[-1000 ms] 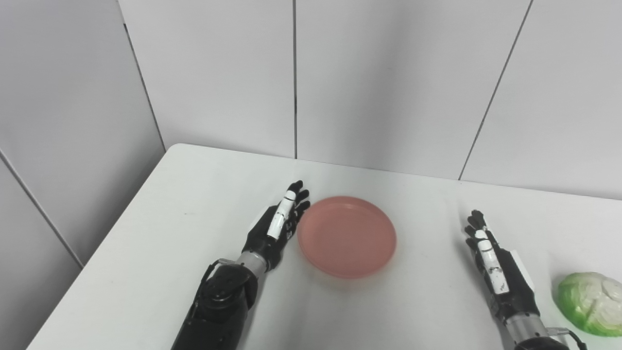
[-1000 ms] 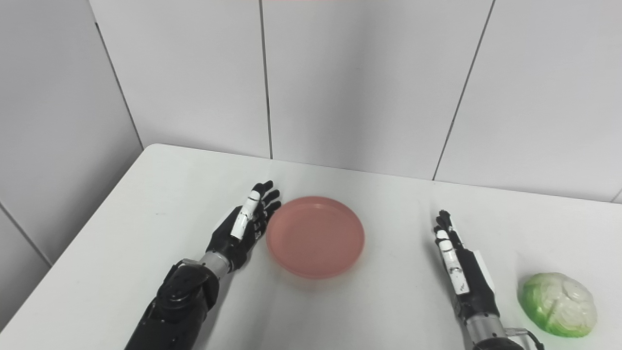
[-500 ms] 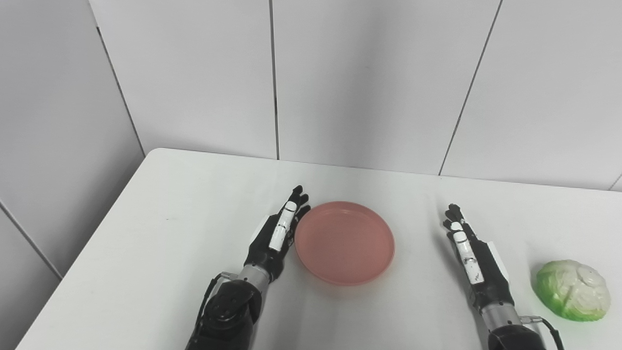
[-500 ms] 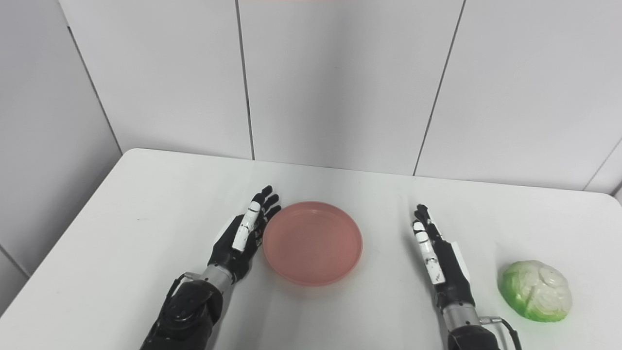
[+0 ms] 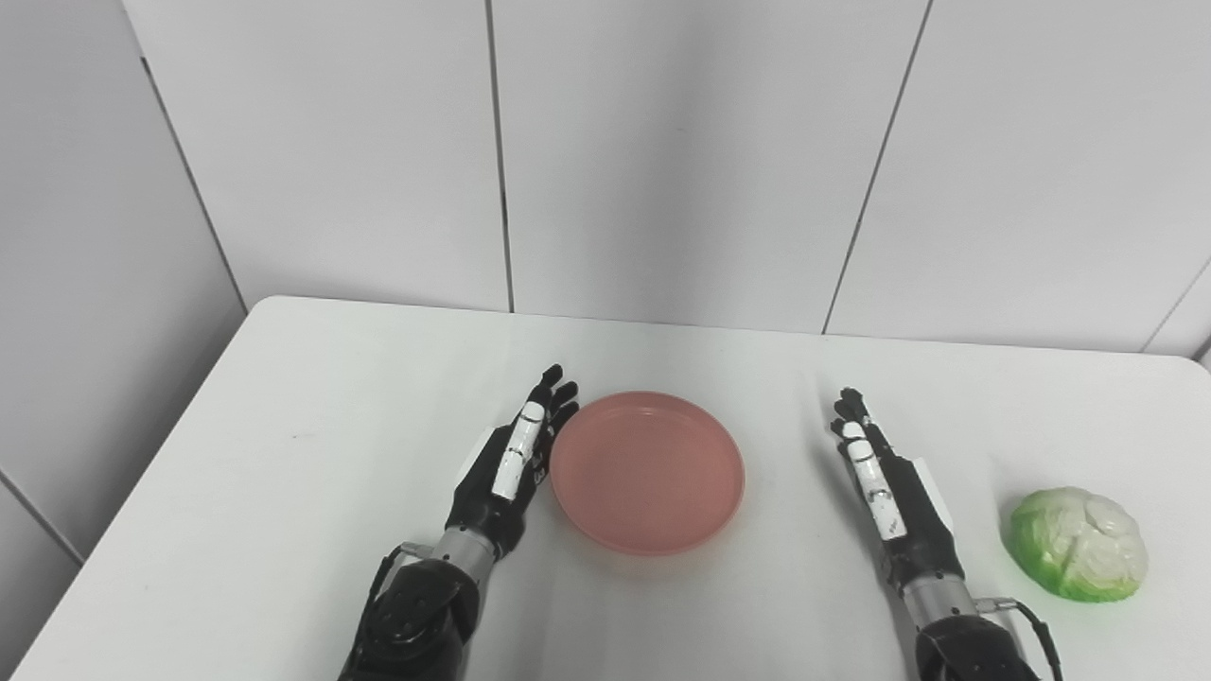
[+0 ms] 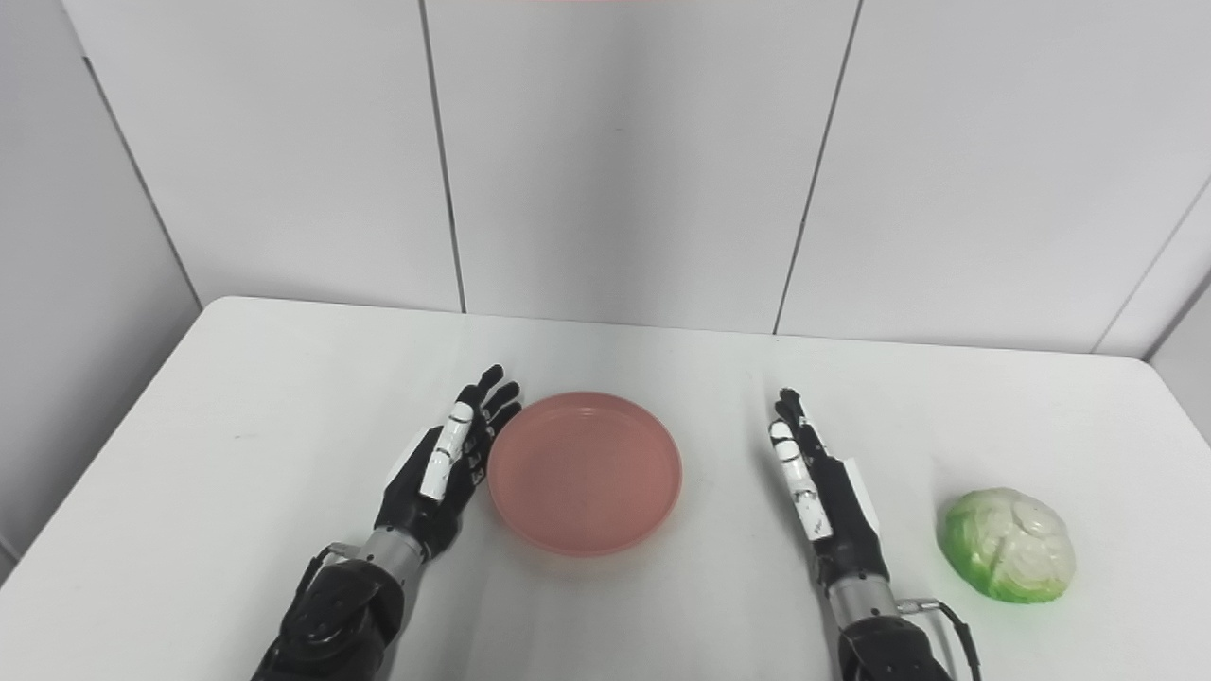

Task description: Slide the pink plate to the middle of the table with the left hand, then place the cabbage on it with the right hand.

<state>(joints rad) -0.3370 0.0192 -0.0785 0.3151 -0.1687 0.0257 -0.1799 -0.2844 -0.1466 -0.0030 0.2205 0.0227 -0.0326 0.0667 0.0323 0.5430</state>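
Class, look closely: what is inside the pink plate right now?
Nothing lies inside the pink plate; its whole floor shows. The cabbage sits apart on the table. What is under the plate is hidden.

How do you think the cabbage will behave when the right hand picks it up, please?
The cabbage is domed and rounded, so it may rock or roll if nudged. Its glossy surface suggests plastic, likely light and slippery. The open right hand probably needs a wide wrap.

Pink plate [image 6: 585,473] between two flat robot hands, cabbage [image 6: 1009,545] far right.
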